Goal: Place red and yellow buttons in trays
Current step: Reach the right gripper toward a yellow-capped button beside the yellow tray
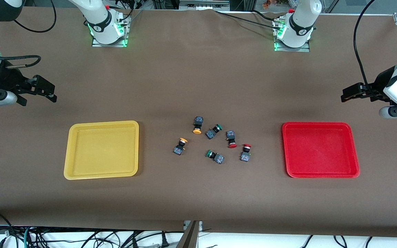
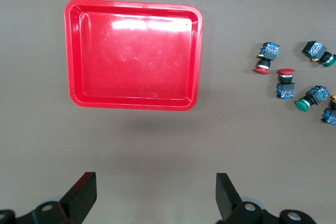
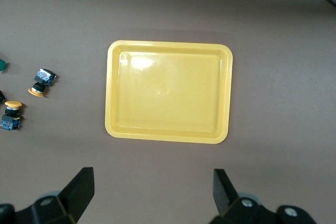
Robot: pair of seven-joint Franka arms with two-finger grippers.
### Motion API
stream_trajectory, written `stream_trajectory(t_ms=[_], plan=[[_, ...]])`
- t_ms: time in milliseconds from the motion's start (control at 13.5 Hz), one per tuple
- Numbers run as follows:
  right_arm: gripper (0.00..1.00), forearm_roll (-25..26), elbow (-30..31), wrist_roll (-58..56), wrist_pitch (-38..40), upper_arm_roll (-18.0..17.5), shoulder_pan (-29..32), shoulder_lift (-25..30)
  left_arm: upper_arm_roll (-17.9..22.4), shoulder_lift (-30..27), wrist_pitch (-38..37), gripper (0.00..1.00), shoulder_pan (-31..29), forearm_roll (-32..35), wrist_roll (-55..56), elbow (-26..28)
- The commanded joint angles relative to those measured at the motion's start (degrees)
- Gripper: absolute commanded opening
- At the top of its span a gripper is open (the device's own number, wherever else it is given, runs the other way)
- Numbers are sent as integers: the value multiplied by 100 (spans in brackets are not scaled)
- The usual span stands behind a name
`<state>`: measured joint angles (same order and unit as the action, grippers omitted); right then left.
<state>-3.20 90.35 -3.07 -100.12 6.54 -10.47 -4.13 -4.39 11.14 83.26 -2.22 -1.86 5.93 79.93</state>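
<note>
Nearest the front camera, the yellow tray (image 1: 101,150) lies toward the right arm's end of the table and the red tray (image 1: 320,150) toward the left arm's end, both bare inside. Between them lie the loose switches: two red-capped buttons (image 1: 245,152) (image 1: 231,139), two yellow-capped buttons (image 1: 180,146) (image 1: 197,124) and two green-capped buttons (image 1: 215,156) (image 1: 213,131). Farther back, each arm waits at its own end; the right gripper (image 1: 43,90) and the left gripper (image 1: 352,93) hang above bare cloth, fingers spread wide, holding nothing.
</note>
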Motion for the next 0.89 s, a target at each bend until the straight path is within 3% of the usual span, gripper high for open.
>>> stream_trajectory(t_ms=[0, 369, 664, 812], plan=[[100, 109, 157, -2, -225, -91, -16, 122, 8, 99, -64, 100, 29, 98, -118, -206], [100, 39, -131, -10, -123, -48, -26, 26, 8, 99, -64, 100, 29, 98, -118, -206], [100, -531, -262, -10, 325, 311, 10, 202, 8, 99, -64, 100, 29, 98, -118, -206], [100, -752, -246, 52, 396, 286, -86, -59, 8, 99, -64, 100, 29, 98, -118, -206]])
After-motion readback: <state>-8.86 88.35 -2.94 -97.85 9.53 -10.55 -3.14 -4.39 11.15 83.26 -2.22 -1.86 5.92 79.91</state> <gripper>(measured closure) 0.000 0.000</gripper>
